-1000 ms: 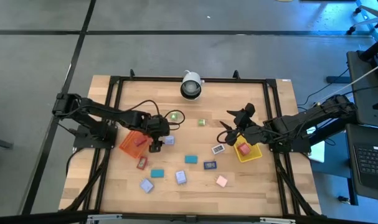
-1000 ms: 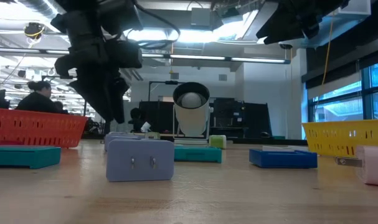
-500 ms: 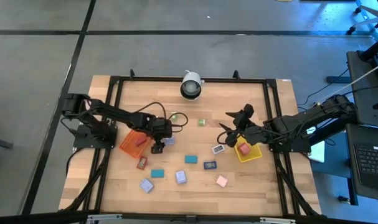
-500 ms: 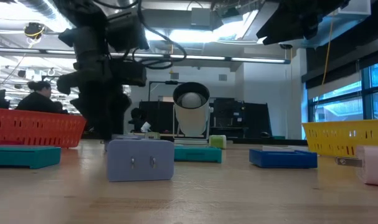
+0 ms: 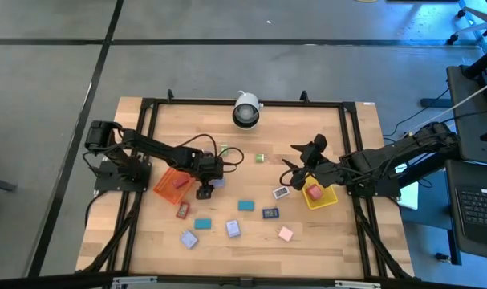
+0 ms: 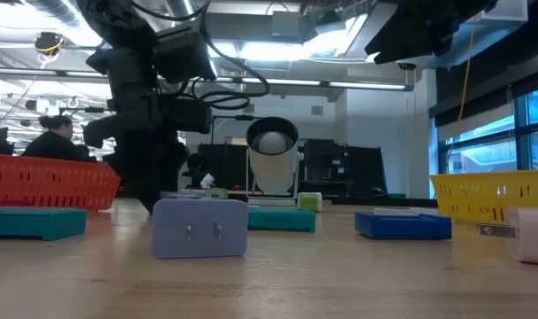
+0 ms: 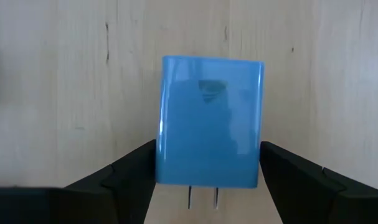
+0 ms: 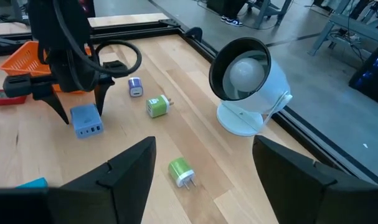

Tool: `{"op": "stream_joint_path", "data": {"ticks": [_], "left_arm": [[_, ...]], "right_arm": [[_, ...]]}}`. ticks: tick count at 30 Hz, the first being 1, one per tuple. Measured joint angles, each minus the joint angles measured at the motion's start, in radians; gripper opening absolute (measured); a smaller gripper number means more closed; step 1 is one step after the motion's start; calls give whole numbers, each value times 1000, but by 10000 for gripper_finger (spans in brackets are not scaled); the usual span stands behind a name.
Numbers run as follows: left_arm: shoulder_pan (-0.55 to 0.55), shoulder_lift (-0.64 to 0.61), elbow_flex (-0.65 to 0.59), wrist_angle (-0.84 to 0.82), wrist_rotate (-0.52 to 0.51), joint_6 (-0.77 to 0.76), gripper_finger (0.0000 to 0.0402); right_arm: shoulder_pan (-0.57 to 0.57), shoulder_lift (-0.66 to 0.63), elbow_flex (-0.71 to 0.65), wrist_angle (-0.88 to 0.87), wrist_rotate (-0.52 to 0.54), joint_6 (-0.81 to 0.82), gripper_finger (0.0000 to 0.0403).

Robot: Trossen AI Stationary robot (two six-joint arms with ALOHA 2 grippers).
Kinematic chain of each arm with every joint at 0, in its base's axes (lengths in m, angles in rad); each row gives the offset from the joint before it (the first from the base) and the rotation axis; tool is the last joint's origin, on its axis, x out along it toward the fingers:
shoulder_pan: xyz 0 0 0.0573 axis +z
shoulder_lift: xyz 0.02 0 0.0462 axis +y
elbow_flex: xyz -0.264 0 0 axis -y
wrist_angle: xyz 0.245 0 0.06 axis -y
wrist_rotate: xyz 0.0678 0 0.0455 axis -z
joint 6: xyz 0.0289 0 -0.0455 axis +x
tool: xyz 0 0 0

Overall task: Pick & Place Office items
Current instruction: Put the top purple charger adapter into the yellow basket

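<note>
Beside orange tray (image 5: pixel 169 185), left end effector (image 5: pixel 204 189) straddling blue plug block (image 7: pixel 210 122)

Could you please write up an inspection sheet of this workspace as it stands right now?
Surface: wooden table inside a black frame.
Job's things: small blocks scattered mid-table; blue plug block lies flat between the left claw's fingers; two green plugs near the lamp; orange tray and yellow tray each hold an item.
Clutter: white dome lamp at the far edge.
Grippers: left claw open, down around the blue block beside the orange tray; right claw open, raised by the yellow tray.
Cables: black cable loops over the table by the left arm.
Surroundings: seated person in the room behind.
</note>
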Motion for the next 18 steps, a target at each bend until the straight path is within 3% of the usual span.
{"op": "stream_joint_path", "data": {"ticks": [10, 15, 18], "left_arm": [[-6, 5, 0, 2, -6, -1, 210], [-6, 5, 3, 2, 8, 4, 214], [-6, 7, 22, -11, 84, 7, 215]], "right_arm": [[0, 0, 0, 7, 10, 0, 268], [0, 0, 0, 15, 11, -1, 268], [0, 0, 0, 15, 11, -4, 268]]}}
